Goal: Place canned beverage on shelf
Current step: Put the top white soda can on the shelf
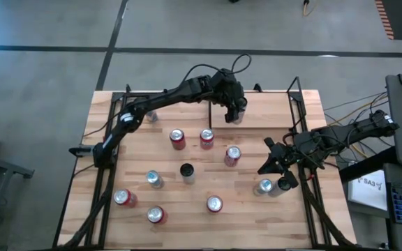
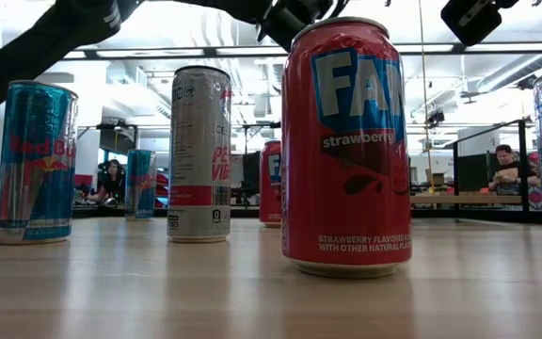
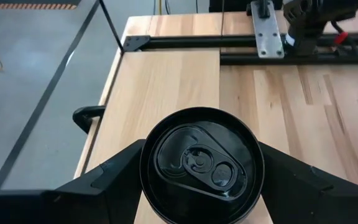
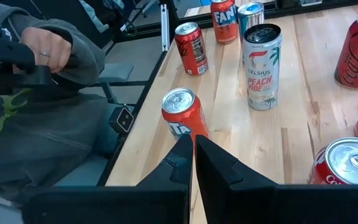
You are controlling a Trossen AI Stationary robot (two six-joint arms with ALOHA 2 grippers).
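The left gripper [image 3: 199, 186] is clamped around a black-topped drink can [image 3: 199, 163], held directly above the pale wooden shelf board with thin black rods [image 3: 160, 81] at the table's far edge. Released tilted, the can might topple. Further right, the right gripper [image 4: 193, 152] waits, fingers together, near other cans.

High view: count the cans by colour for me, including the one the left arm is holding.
Red cans: 6
Blue-silver cans: 2
Black-lidded cans: 3, one held in the left gripper
Total: 11 clearly seen; another may hide under the left arm
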